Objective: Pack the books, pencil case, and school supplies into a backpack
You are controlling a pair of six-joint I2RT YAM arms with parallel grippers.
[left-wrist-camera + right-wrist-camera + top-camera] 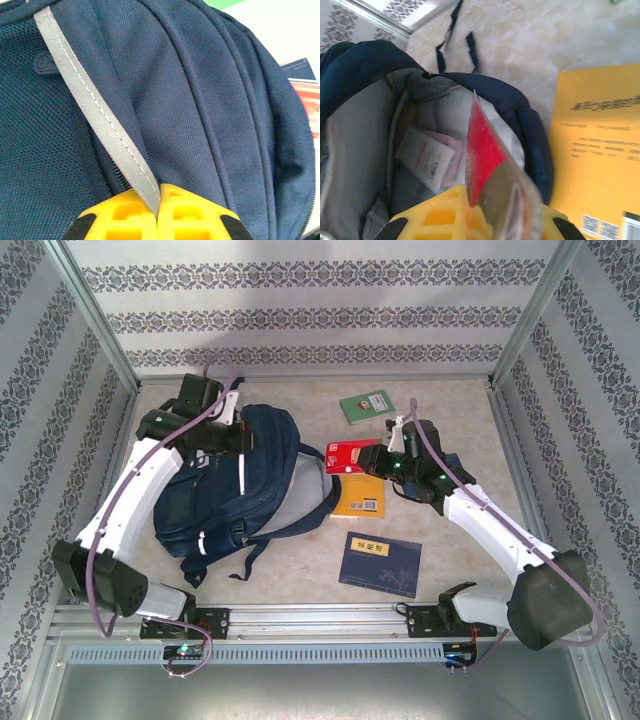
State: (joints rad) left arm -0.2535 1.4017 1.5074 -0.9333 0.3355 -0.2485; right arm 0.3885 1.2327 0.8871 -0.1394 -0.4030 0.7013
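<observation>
Left tool (158, 212) is pinched shut on the grey stripe (95, 115) of the backpack (215, 502). Right tool (482, 220) clamps the red booklet (482, 145) at the backpack's open mouth, where a white packet (427, 159) lies inside. The orange-yellow paperback (600, 150) lies just beside on the tabletop (300, 570).

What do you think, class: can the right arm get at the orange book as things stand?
Probably not yet. The right tool is shut on the red booklet at the open backpack. The orange book lies bare beside it, so once freed, reach looks easy.
</observation>
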